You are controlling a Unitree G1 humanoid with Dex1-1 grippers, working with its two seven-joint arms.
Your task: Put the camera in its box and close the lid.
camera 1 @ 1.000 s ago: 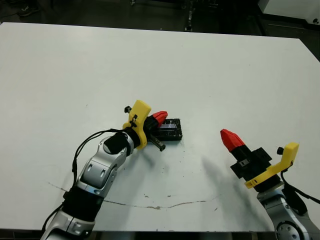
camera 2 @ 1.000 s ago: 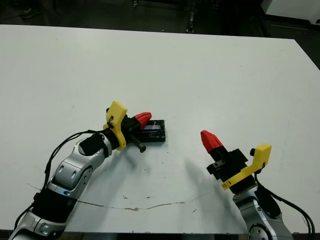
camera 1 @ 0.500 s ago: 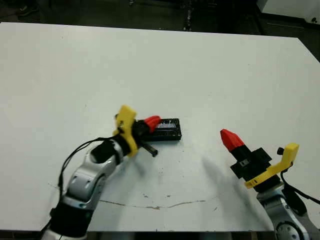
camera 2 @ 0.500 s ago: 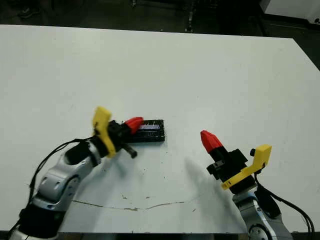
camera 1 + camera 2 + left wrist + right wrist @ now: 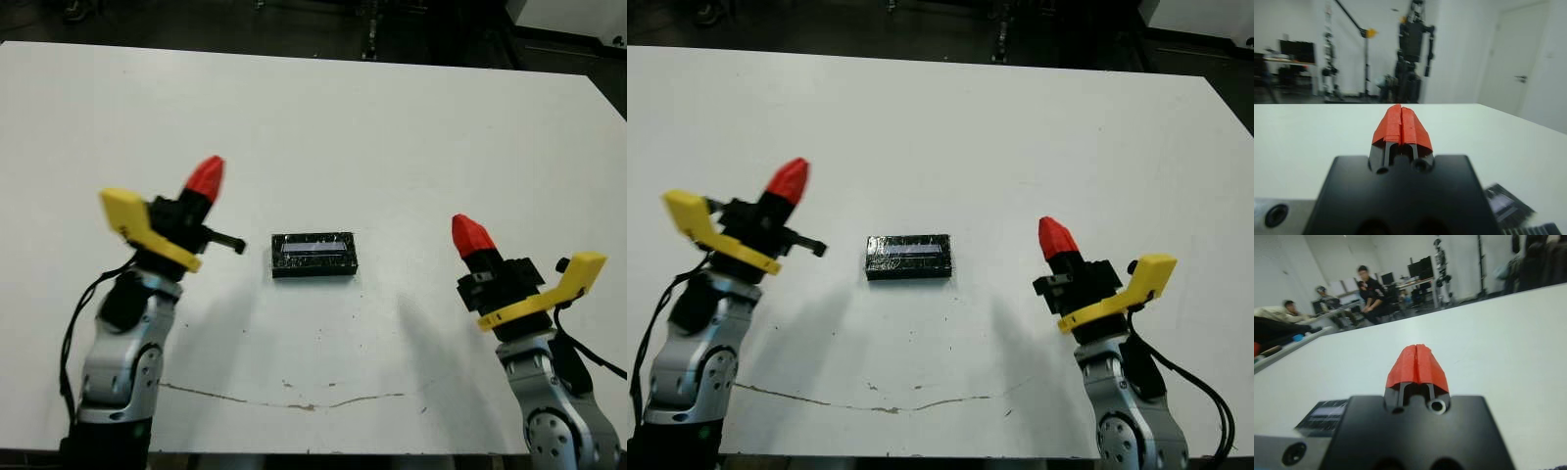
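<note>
The lid (image 5: 313,255) lies flat on its box in the middle of the white table (image 5: 392,127), a glossy black rectangle with a pale strip on top. The camera is hidden; only the closed black box shows. My left gripper (image 5: 206,177) is shut and raised to the left of the lid, well apart from it, holding nothing. My right gripper (image 5: 469,235) is shut and empty, off to the lid's right. The lid (image 5: 1506,205) shows at the edge of the left wrist view beside the shut left gripper (image 5: 1401,117), and the lid (image 5: 1322,413) also shows in the right wrist view.
A thin dark scuff line (image 5: 294,401) runs along the table near its front edge. Beyond the far edge, seated people (image 5: 1369,289) and desks show in the right wrist view. Stands and a dark robot frame (image 5: 1413,54) show in the left wrist view.
My left gripper has drawn back from the lid, moving left and upward. The lid stays flat where it was. My right gripper has shifted slightly right and up.
</note>
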